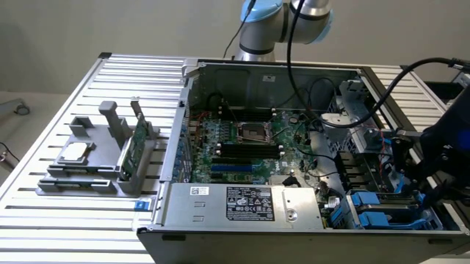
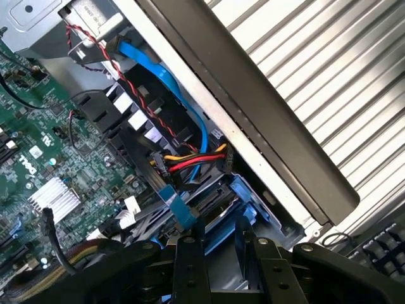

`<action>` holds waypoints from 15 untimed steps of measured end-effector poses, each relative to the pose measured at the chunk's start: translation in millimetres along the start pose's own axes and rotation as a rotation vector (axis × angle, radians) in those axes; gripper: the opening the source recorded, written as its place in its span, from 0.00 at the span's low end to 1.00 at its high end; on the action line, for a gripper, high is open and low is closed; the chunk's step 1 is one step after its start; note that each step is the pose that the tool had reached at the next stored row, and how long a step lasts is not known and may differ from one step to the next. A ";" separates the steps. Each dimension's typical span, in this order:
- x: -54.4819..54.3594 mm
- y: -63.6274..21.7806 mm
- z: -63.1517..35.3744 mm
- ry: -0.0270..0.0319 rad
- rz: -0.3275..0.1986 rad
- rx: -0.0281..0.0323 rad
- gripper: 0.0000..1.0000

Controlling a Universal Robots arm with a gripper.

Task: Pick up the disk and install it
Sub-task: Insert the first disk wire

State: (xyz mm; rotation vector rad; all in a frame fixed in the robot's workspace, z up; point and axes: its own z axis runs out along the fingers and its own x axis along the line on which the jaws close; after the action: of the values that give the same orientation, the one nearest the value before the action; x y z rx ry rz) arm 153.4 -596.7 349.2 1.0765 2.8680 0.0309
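Disk (image 2: 248,195): the blue carrier frame lies in the drive bay at the near corner of the computer case (image 1: 294,245), on the exterior view's right. The silver body and label are hidden, so how deep it sits cannot be told.

Claw (image 2: 228,256): black, directly over that bay, close upon the blue carrier plastic. Whether it has hold of the plastic or hangs free of it cannot be told.

Cables (image 2: 190,159): a red, yellow and black bundle with a flat blue ribbon, just beyond the bay.

Power supply (image 1: 242,203): a silver box with a printed label, along the case's near edge, beside the bay.

Motherboard (image 1: 235,159): green, flat on the case floor, with a square processor socket (image 1: 253,132) near its middle.

Holder (image 1: 88,179): grey, on the slatted counter (image 1: 44,220) at the exterior view's left, apart from the case. It carries a small square silver chip (image 1: 77,154) and a green circuit card (image 1: 132,148) standing on edge.

Arm (image 1: 264,27): a grey and blue column beyond the case's far wall.
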 end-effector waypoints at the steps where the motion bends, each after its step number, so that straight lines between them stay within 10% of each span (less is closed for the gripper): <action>1: 0.3 0.8 0.0 -0.0002 0.004 0.0003 0.33; 15: -0.5 16.0 6.4 -0.0024 0.053 0.0035 0.33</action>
State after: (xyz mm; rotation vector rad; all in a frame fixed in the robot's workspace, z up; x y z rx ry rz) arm 164.8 -585.1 343.6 1.1516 2.8382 0.0277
